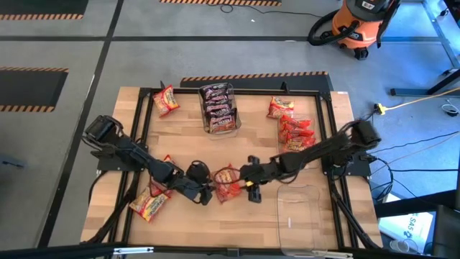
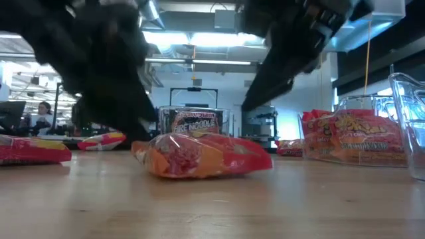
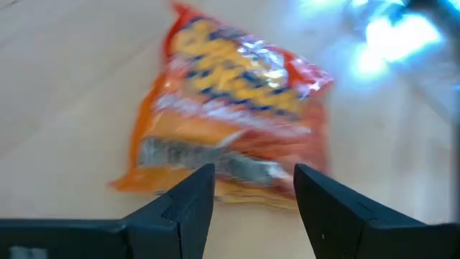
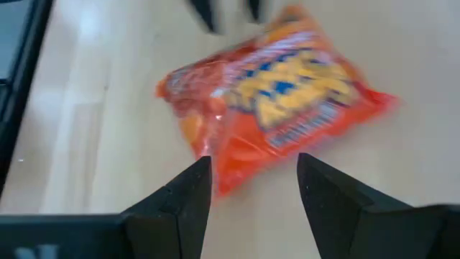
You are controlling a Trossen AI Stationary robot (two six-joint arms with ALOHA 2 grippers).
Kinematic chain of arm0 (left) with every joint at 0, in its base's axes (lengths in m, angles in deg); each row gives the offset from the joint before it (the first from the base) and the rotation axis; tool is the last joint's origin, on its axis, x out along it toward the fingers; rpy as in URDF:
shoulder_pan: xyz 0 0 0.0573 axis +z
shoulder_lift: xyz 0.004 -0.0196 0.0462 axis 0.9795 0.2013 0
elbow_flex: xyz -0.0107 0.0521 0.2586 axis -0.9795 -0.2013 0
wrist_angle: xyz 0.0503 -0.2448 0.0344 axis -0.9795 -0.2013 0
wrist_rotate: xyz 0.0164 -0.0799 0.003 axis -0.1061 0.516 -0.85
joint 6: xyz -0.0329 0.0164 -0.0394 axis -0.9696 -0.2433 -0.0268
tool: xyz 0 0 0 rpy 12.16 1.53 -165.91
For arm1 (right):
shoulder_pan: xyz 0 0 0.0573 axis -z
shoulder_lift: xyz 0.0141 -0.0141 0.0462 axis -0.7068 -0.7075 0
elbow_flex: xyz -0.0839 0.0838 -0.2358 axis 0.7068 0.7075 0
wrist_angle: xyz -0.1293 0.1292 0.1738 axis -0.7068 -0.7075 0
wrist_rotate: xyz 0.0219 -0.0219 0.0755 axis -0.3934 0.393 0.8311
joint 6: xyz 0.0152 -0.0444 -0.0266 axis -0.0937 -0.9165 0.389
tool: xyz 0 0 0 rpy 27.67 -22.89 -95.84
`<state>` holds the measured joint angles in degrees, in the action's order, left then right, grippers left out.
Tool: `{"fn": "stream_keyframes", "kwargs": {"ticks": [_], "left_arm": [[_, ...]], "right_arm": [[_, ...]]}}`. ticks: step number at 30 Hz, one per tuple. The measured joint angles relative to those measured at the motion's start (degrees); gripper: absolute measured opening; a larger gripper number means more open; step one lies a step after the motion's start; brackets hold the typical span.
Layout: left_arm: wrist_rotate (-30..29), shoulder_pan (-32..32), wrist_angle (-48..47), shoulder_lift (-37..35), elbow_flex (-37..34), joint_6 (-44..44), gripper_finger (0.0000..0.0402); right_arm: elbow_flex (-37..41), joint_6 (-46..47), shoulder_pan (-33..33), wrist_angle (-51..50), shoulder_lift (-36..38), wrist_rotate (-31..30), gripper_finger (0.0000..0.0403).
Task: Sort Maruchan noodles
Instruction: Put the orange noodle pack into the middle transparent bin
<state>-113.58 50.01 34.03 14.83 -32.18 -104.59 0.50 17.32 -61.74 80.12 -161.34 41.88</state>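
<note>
Noodles sit in many spots on the wooden desk. One orange-red noodle packet lies flat near the middle, between the two arms. The left gripper is just beside it on one side, and its fingers are open with nothing in them. The right gripper is just beside the packet on the other side, fingers open too, nothing held. A clear bin at the back holds dark packets. A second clear bin stands near the front. Red packets lie in a row on the right side. Another packet lies at the back left, and one more at the front left.
</note>
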Motion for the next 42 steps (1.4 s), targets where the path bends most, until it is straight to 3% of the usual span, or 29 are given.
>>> {"fn": "stream_keyframes", "kwargs": {"ticks": [3, 6, 12, 19, 26, 42], "left_arm": [[-2.13, -1.29, 0.22, -0.74, 2.07, 2.35, 0.0185], [-4.09, -2.19, 0.16, -0.31, 3.39, 4.68, 0.0186], [-5.58, -3.73, 0.56, 3.57, 3.76, 6.94, 0.0185], [-8.61, -5.21, 2.08, 8.82, 3.80, 8.88, 0.0185], [-8.96, -5.28, 2.95, 12.53, 3.78, 8.66, 0.0185], [-9.81, -4.99, 3.43, 13.13, 3.82, 8.75, 0.0185]], "right_arm": [[0.33, 1.85, 1.83, -2.84, 4.13, -2.75, 0.0186], [1.47, 3.32, 5.10, -1.22, 6.32, -1.37, 0.0186], [5.20, 7.09, 11.11, 3.28, 4.30, 10.78, 0.0192], [8.77, 15.25, 14.72, 15.54, -1.08, 22.32, 0.0255], [8.64, 21.47, 14.52, 20.27, -5.63, 23.34, 0.0298], [8.58, 26.93, 14.49, 30.02, -12.20, 24.26, 0.0296]]}}
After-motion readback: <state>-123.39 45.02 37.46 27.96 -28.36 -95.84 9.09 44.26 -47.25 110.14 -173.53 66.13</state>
